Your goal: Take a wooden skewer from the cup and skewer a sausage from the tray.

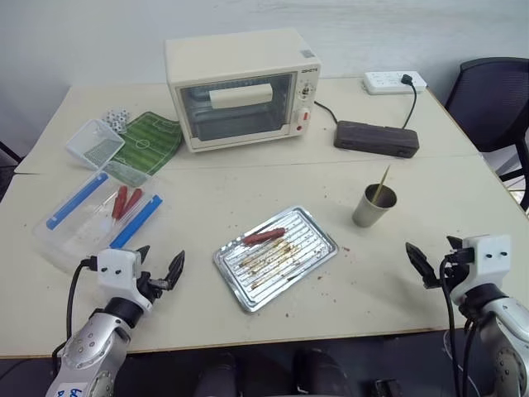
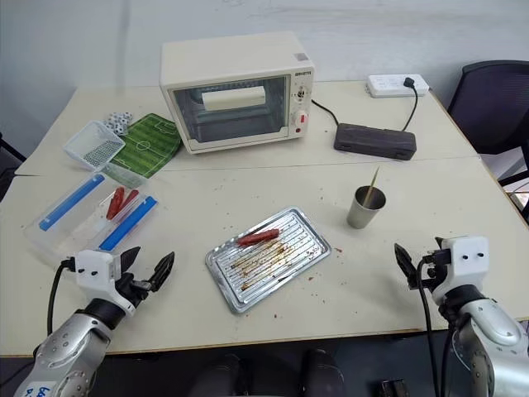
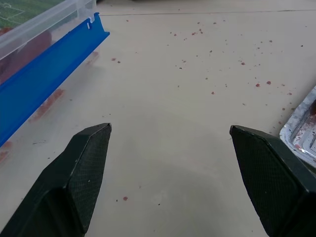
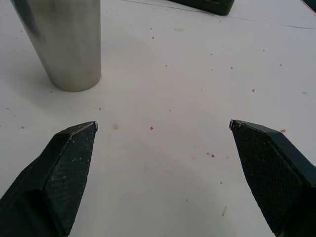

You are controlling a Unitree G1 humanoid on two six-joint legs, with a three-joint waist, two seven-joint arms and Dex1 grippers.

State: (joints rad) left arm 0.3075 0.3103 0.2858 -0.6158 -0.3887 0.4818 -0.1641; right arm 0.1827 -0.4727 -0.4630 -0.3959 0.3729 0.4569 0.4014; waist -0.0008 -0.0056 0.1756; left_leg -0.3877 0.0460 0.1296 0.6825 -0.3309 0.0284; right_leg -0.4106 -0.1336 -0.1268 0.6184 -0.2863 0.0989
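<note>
Left gripper [image 1: 161, 265]: two black fingers spread wide, nothing between them — it hovers over bare table at about 8 o'clock from the tray.
Right gripper [image 1: 430, 260]: fingers just as wide apart and empty, low over the table at roughly 5 o'clock from the cup.
Cup [image 1: 374, 205]: small grey-beige tapered cup with no handle, standing upright on the pale table [image 1: 364, 281], near the right gripper but clear of it; in the right wrist view its metallic side [image 4: 61, 42] rises beyond the open fingers.
Wooden skewer [image 1: 382, 184]: thin pale stick standing in the cup, leaning, its tip above the rim.
Tray [image 1: 318, 246]: rectangular shiny silver baking tray with ribbed, grease-stained bottom, lying askew between the two grippers.
Sausage [image 1: 264, 236]: slim glossy red-brown piece lying on the tray's far part, toward 11 o'clock.
Clear plastic box with blue bars [image 1: 83, 217]: at 12 o'clock from the left gripper — red sausages inside.
Cream toaster oven [image 1: 240, 87]: at the table's far side, 12 o'clock from the tray.
</note>
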